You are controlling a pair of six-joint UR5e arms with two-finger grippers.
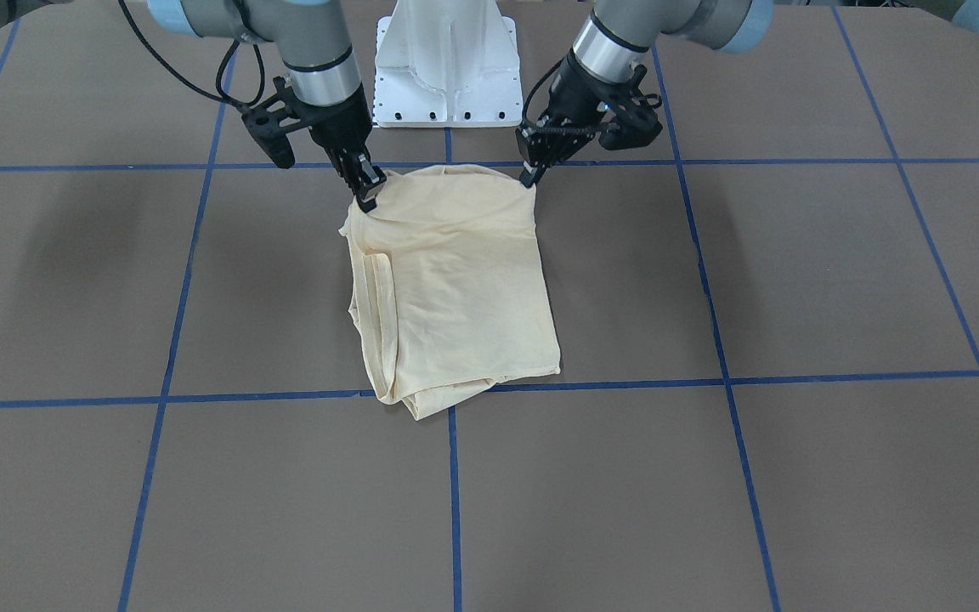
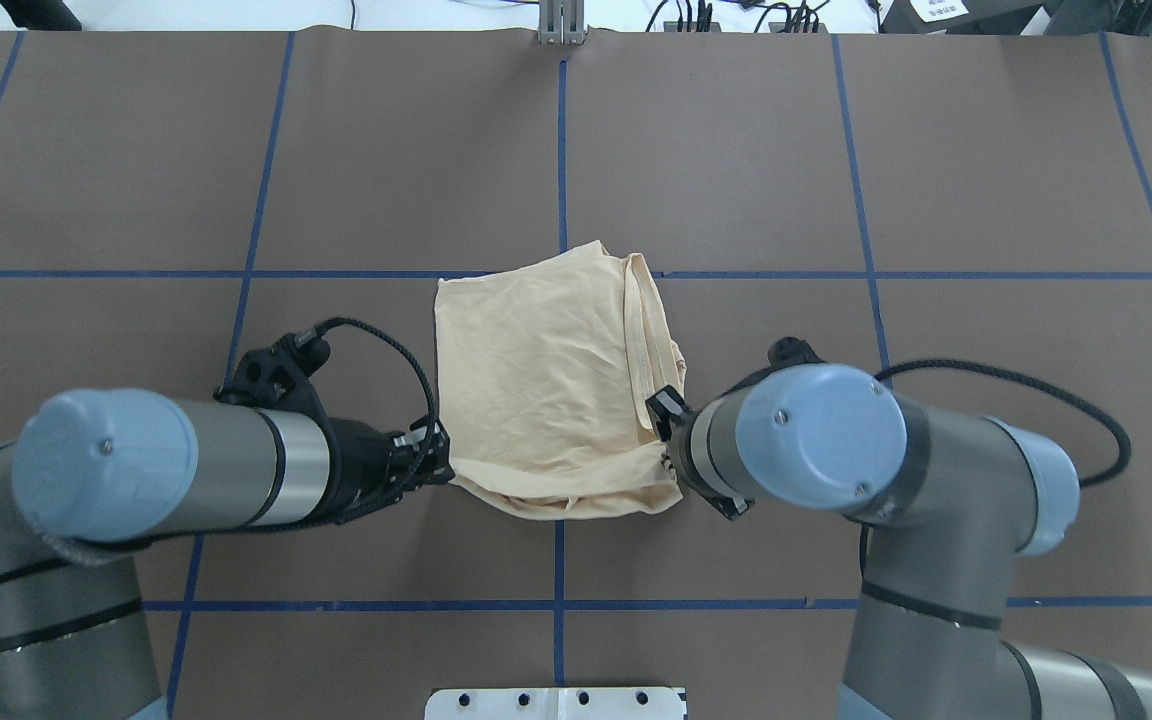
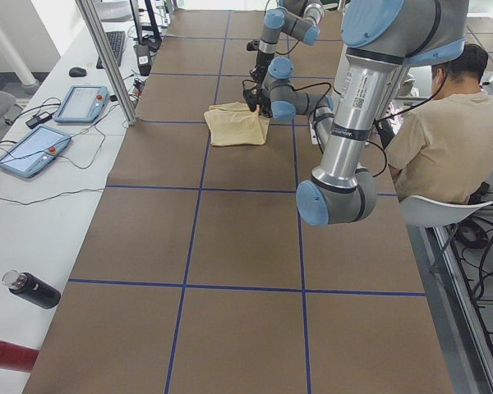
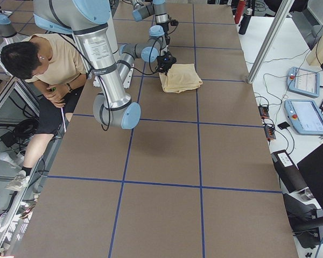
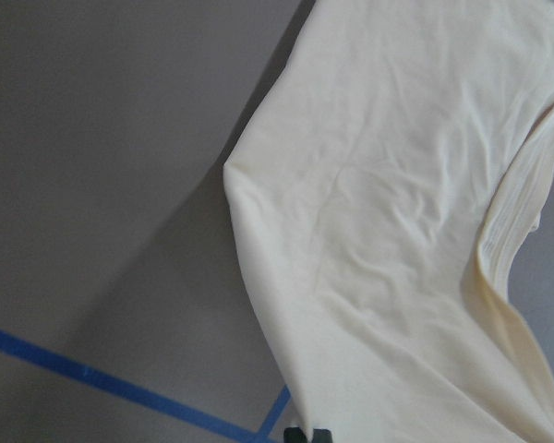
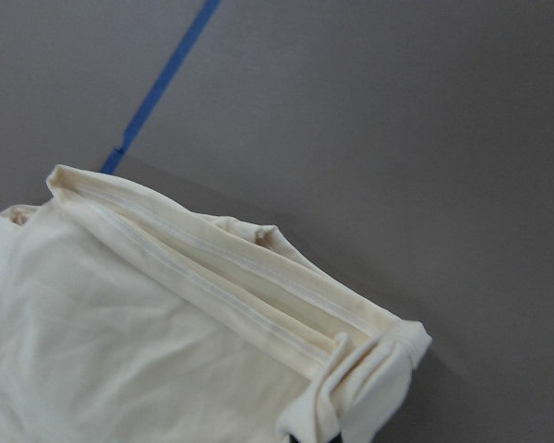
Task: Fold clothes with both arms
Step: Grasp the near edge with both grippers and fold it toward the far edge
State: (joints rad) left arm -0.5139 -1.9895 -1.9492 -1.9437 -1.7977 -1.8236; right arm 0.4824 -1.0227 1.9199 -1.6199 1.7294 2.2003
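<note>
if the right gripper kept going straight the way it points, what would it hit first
The T-shirt: the right gripper points steeply down onto the corner it pinches. Below that seems to be the table, gap unclear.

The T-shirt (image 1: 455,280) lies folded in the middle of the tabletop (image 1: 795,272), with a hemmed strip (image 1: 379,289) along its right side. The left gripper (image 1: 530,177) pinches its near left corner and the right gripper (image 1: 368,195) its near right corner, near being the robot's side. The pedestal base (image 1: 447,68) stands behind them at the tabletop's near edge.
</note>
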